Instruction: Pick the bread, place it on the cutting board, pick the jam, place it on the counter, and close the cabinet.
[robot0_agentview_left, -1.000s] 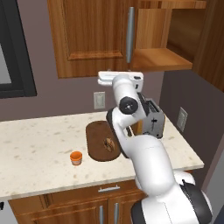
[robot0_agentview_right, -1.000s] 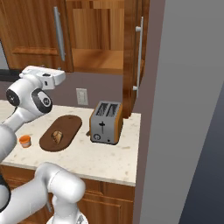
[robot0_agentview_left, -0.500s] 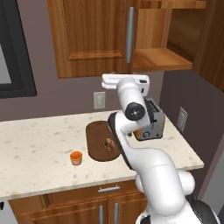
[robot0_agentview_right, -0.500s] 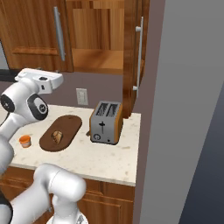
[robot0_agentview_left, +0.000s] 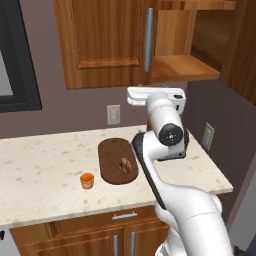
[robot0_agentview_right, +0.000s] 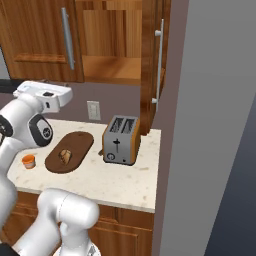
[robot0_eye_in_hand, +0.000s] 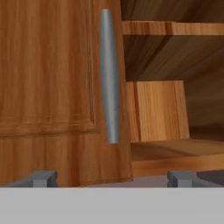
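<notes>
Bread (robot0_agentview_left: 124, 164) lies on the cutting board (robot0_agentview_left: 111, 152) mid-desk, and the jam (robot0_agentview_left: 87, 180) stands on the desk (robot0_agentview_left: 40, 170) just off the board's left end toward the front edge, so I judge only the cabinet (robot0_agentview_left: 105, 45) remains. My jaws (robot0_eye_in_hand: 109, 177) stand wide apart, grasping nothing, facing the shut door's silver handle (robot0_eye_in_hand: 109, 74) beside the open bay. The swung-out door (robot0_agentview_right: 152, 65) looks rigid and hinged; I would push its flat panel near the handle edge.
</notes>
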